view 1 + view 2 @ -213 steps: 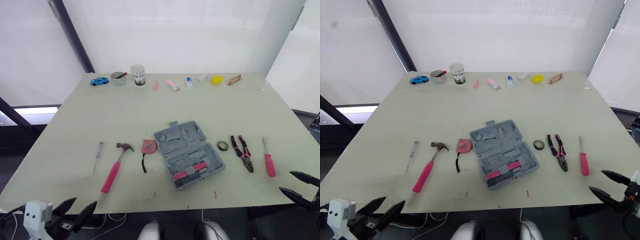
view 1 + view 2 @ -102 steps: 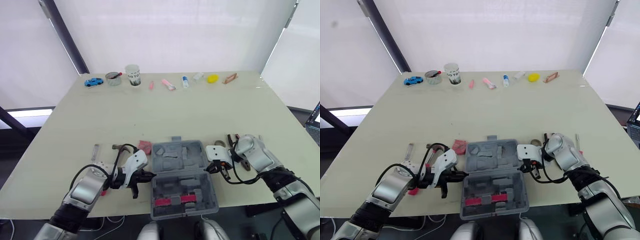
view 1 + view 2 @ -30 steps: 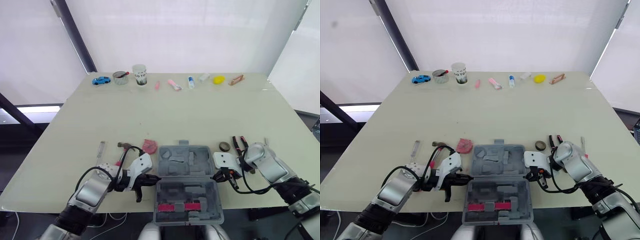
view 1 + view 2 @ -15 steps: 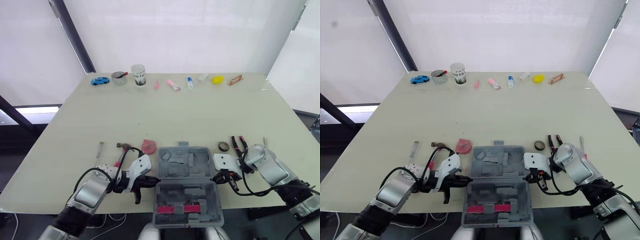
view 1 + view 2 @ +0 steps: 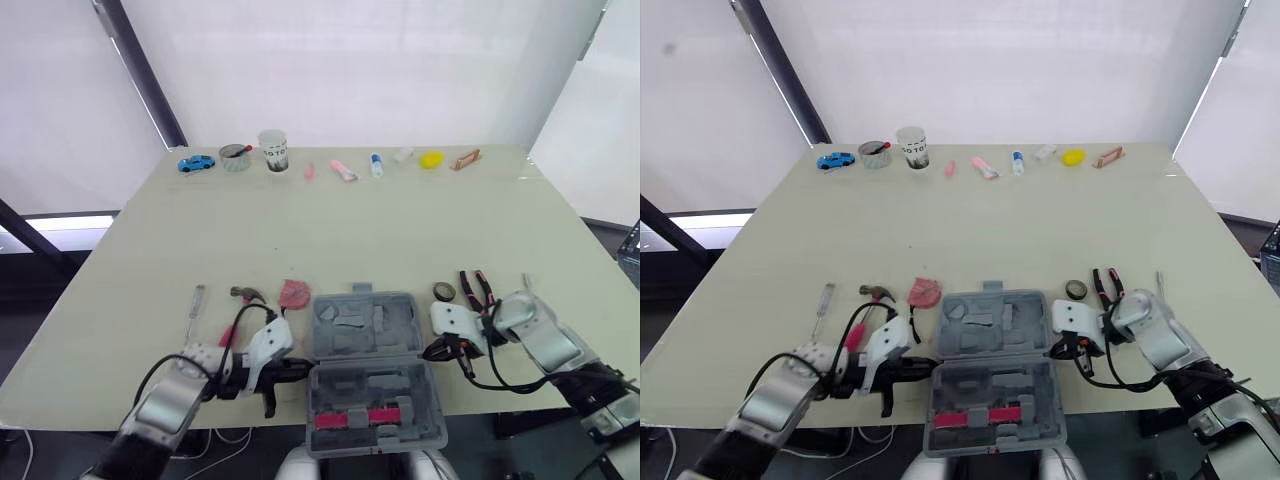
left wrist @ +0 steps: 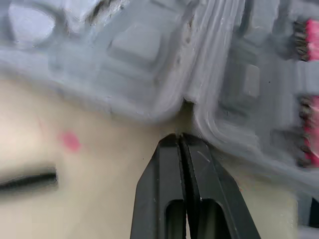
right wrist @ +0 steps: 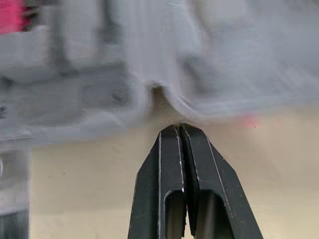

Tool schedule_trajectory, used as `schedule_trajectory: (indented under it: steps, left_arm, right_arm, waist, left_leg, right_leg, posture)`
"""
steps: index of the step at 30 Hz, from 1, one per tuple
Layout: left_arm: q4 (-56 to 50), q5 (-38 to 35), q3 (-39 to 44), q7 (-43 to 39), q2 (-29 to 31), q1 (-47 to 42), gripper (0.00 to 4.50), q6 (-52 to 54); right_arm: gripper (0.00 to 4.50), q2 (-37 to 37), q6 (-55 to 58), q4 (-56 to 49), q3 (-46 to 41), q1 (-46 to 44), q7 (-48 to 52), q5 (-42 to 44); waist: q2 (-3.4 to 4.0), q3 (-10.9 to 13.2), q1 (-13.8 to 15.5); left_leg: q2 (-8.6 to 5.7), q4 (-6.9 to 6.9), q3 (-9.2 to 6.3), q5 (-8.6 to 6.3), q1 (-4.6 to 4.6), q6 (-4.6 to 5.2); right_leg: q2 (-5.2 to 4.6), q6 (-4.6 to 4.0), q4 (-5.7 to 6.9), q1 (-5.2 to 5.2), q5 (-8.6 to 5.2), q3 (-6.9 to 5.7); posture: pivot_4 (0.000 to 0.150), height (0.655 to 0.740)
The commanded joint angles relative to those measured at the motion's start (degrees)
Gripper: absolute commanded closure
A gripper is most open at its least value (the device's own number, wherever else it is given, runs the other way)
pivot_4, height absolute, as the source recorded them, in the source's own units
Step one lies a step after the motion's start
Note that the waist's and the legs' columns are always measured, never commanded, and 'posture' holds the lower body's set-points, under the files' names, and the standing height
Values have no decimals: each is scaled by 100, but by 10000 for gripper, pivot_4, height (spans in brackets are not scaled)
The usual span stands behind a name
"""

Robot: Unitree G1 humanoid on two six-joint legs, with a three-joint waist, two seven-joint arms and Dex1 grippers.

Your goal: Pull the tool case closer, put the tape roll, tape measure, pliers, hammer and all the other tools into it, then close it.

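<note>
At surface's (image 5: 400, 240) near edge: tool case (image 5: 365, 325) open, pink pieces (image 5: 368, 416) in near half; left fingers (image 6: 169, 164), right fingers (image 7: 169, 159) pressed together.

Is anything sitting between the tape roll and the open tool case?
Nothing visible does. The small dark tape roll lies just right of the open grey plastic tool case, bare table between them; the right end effector sits nearer, at the case's hinge.

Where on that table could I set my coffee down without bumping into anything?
The wide bare band of table between the back row with the cup and the tools. Also left of the screwdriver. Crowded around the tool case: left end effector, right end effector, hammer and pliers flank it.
</note>
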Motion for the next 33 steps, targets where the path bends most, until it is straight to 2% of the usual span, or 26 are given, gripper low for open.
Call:
schedule_trajectory:
  steps: [1, 10, 11, 14, 18, 19, 20, 26, 33]
  left_arm:
    - [-160, -262, 435, 57, 44, 319, 43648, -291]
    - [-356, -1245, 1889, -22, -5, 1736, 43648, -812]
    - [-368, -1431, 2253, -24, -30, 2033, 41453, -859]
    - [-294, -1754, 2988, 5, -128, 2608, 30507, -1017]
    - [70, -1824, 3452, -56, -261, 3085, 9963, -1248]
    - [127, -1815, 3504, -81, -283, 3152, 4317, -1299]
    - [212, -1811, 3570, -87, -308, 3213, 468, -1359]
    - [635, -1776, 3850, 19, -418, 3353, 468, -1697]
    - [370, -1886, 3794, 184, -503, 2906, 468, -1858]
  right_arm:
    - [44067, -190, -56, -36, -614, 208, -106, 445]
    - [44067, -487, -914, 47, -2157, 1840, -192, 1604]
    - [41767, -542, -1016, 36, -2555, 2192, -237, 1795]
    - [30122, -705, -1193, 3, -3341, 3015, -163, 2215]
    - [9846, -853, -1334, 87, -3930, 3622, -220, 2409]
    - [3614, -874, -1368, 109, -3997, 3695, -244, 2402]
    - [215, -908, -1383, 160, -4068, 3775, -238, 2407]
    - [215, -947, -1242, 144, -4294, 3889, -262, 2559]
    - [215, -892, -640, -788, -3852, 3100, -509, 2734]
  waist:
    - [-1, 0, 17]
    - [2, 4, -10]
    - [2, 4, -8]
    - [-1, 2, -4]
    - [-2, 2, -6]
    - [-2, 1, -11]
    - [-3, 0, -17]
    - [-5, 0, -15]
    - [-6, -1, -13]
  left_leg:
    - [-2, 0, -1, 0, -3, 0]
    - [1, -5, -1, -1, -8, 1]
    - [1, -4, 1, -1, -4, 1]
    - [4, -4, 3, -1, 2, 0]
    - [3, -5, 7, -2, 3, 1]
    - [4, -2, 9, -2, 6, 1]
    - [5, -1, 15, -2, 13, 0]
    - [7, -3, 19, -2, 13, 0]
    - [9, -2, 18, -2, 12, 0]
  right_leg:
    - [-2, 1, -1, -1, 0, -3]
    - [-2, 0, -7, -5, -1, -3]
    - [-2, -1, -6, -4, -1, -2]
    - [-3, -20, -8, 1, -14, -2]
    - [-3, 1, -15, 1, -29, 0]
    - [-3, 2, -14, 1, -29, 2]
    - [-3, 3, -12, 2, -29, 7]
    - [-1, 3, -13, 0, -30, 11]
    - [-1, 4, -10, -1, -30, 14]
  posture:
    - [1500, 7400]
    - [1500, 7400]
    - [1500, 7400]
    - [1500, 7400]
    - [1500, 7400]
    - [1500, 7400]
    - [1500, 7400]
    - [1500, 7400]
    - [1500, 7400]
